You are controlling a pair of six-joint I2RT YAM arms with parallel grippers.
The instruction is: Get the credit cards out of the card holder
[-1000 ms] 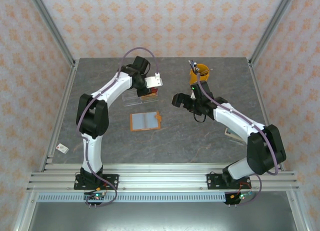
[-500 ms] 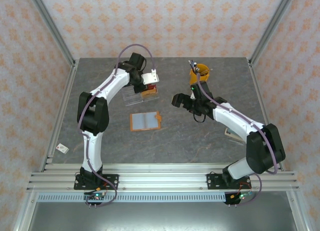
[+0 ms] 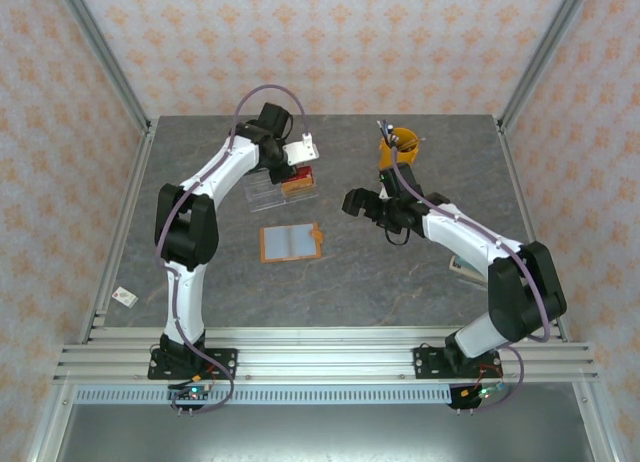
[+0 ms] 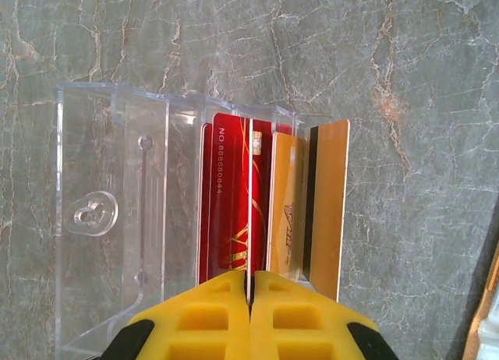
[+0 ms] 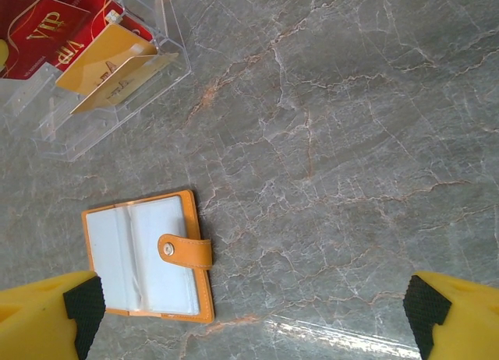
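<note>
Left tool [image 4: 249, 280]: yellow fingers pressed tight together, tips at the near edge of the tray, with a thin card held edge-on between them.
Tray [image 4: 109, 165]: clear acrylic with upright dividers, sitting right ahead of the left tool; the section out to its left stands bare.
Credit cards [image 4: 230, 196]: four by my count, two glossy red and two gold, standing on edge in the slots just past the left tool's tips.
Left wrist extra: printed digits on a red card and a black stripe on the outer gold one.
Right wrist extra: "VIP" lettering on the red.
Card holder [image 5: 144, 259]: one orange bifold, lying open and flat on the grey marbled counter [image 5: 351, 142], pale clear sleeves up, snap strap [image 5: 187, 251] folded over; beneath the right tool, nearer its left finger.
Right tool [image 5: 255, 313]: fingers spread wide apart, gripping nothing, hovering above the counter.
Top view: the card holder [image 3: 290, 242] lies on the near side of the left tool.
</note>
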